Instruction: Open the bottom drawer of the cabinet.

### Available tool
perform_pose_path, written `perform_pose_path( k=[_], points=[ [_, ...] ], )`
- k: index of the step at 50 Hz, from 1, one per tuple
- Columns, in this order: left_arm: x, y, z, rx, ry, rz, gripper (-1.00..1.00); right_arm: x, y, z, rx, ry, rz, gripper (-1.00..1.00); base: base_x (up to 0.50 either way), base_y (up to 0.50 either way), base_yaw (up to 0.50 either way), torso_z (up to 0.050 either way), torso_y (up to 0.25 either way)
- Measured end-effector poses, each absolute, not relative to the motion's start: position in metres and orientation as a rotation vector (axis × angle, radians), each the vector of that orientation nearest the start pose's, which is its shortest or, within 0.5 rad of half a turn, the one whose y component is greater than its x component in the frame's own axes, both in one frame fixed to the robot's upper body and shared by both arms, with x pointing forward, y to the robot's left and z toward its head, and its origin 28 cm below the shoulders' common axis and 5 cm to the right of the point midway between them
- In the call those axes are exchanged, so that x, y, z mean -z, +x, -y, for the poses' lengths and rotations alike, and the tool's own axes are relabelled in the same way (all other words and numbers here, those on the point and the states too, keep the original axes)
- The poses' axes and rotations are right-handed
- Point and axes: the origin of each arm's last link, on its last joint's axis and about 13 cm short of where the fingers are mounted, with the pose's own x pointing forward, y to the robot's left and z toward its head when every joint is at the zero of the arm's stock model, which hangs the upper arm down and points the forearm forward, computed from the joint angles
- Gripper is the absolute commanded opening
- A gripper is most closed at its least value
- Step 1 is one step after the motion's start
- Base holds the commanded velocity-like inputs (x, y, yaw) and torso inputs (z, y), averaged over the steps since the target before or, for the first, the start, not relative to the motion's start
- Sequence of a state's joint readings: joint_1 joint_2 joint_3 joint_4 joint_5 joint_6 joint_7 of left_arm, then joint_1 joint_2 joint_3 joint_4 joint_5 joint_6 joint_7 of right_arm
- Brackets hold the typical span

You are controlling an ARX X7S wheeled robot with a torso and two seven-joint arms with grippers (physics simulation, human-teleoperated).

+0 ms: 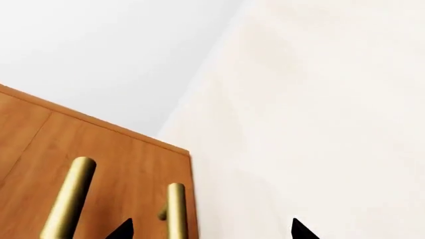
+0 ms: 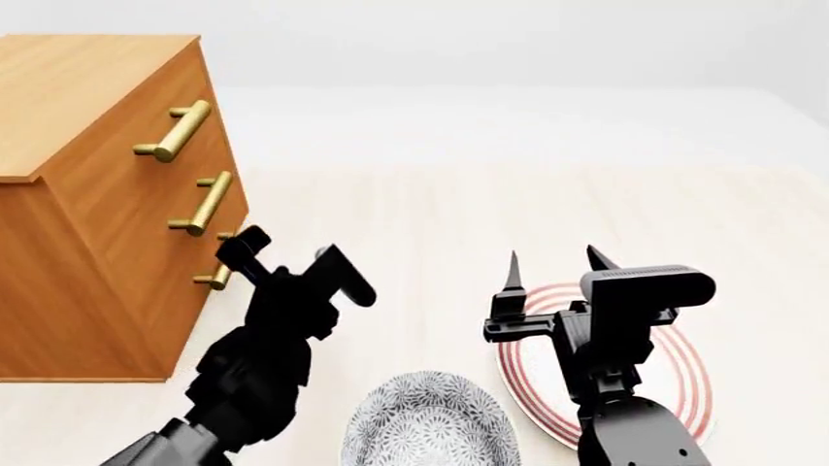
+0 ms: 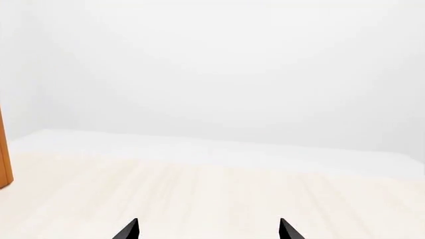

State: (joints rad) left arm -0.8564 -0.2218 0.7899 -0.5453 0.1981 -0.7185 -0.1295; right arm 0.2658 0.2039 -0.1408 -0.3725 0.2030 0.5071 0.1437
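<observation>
The orange-brown cabinet stands at the left of the head view with three brass bar handles stacked on its front. The bottom drawer lies flush with the front, and its handle is partly hidden behind my left gripper. That gripper is open, one finger just in front of the handle without gripping it. In the left wrist view the bottom drawer's handle stands between the open fingertips of my left gripper, nearer one side. My right gripper hangs open and empty over the table.
A white plate with red rings lies under my right arm. A grey patterned bowl sits at the front between the arms. The middle drawer's handle runs beside the bottom one. A cabinet edge shows in the right wrist view.
</observation>
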Motion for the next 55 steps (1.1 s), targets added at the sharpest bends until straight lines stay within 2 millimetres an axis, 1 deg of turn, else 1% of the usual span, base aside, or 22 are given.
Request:
perform_pose_path(
  k=[16,23,55],
  points=[
    [-0.069,0.372,-0.228,-0.057,1.08,-0.408,1.0,-0.118,0.25,0.104,-0.06,-0.047,0.104,1.0,0.0,0.0,0.0,0.0,0.0],
    [-0.064,0.374,-0.234,-0.084,1.094,-0.439,1.0,-0.117,0.25,0.104,-0.061,-0.046,0.104,1.0,0.0,0.0,0.0,0.0,0.0],
    [-0.062,0.373,-0.252,-0.184,1.08,-0.513,1.0,-0.115,0.249,0.104,-0.061,-0.04,0.102,1.0,0.0,0.0,0.0,0.0,0.0]
  ],
)
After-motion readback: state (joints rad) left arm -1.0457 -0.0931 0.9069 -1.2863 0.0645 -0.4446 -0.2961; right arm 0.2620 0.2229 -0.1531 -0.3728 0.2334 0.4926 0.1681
